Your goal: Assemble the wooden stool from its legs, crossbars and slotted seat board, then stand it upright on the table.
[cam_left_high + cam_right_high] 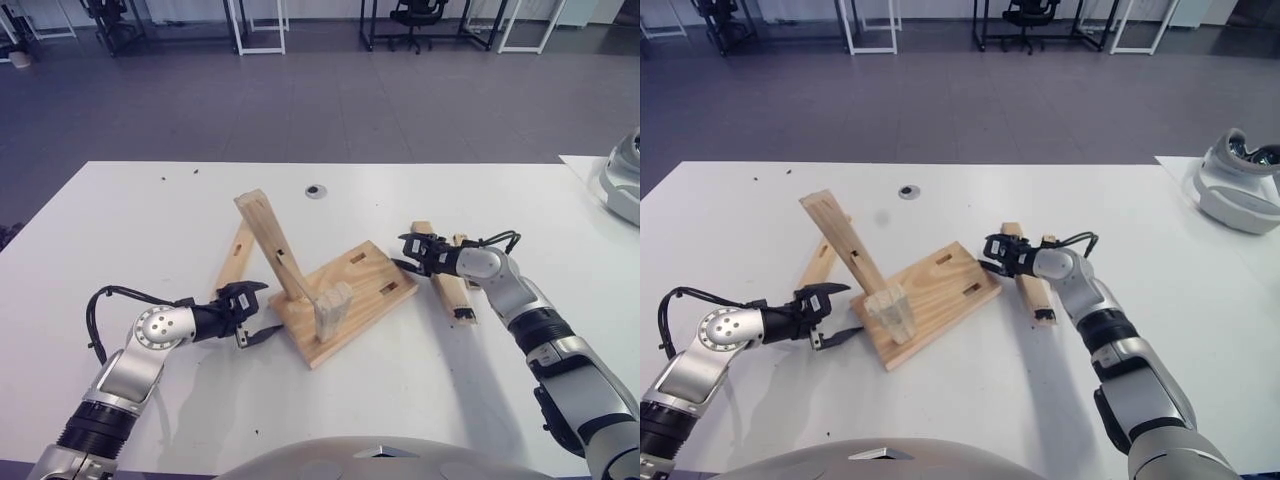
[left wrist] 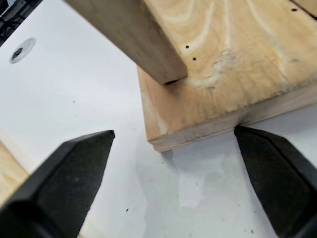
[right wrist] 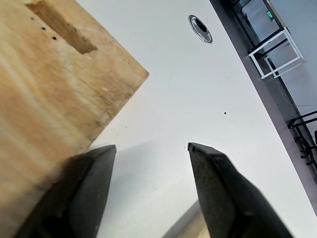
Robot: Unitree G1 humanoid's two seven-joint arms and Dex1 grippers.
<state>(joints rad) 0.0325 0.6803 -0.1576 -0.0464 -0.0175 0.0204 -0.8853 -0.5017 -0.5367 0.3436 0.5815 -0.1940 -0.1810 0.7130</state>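
The slotted seat board point(image 1: 362, 288) lies flat in the middle of the white table. A long leg point(image 1: 272, 245) stands tilted in one slot, and a second long leg point(image 1: 334, 308) stands on the board beside it. Another leg point(image 1: 235, 260) lies on the table behind them. More wooden pieces point(image 1: 451, 288) lie to the right of the board. My left gripper point(image 1: 272, 307) is open at the board's near left corner point(image 2: 163, 141), its fingers point(image 2: 69, 173) either side of it. My right gripper point(image 1: 400, 252) is open at the board's right corner point(image 3: 44, 84).
A round grommet hole point(image 1: 316, 191) sits in the table behind the board. A white headset point(image 1: 622, 180) rests at the far right edge. Bare table point(image 1: 120, 220) stretches left and toward the front. Desks and chairs stand on the floor beyond.
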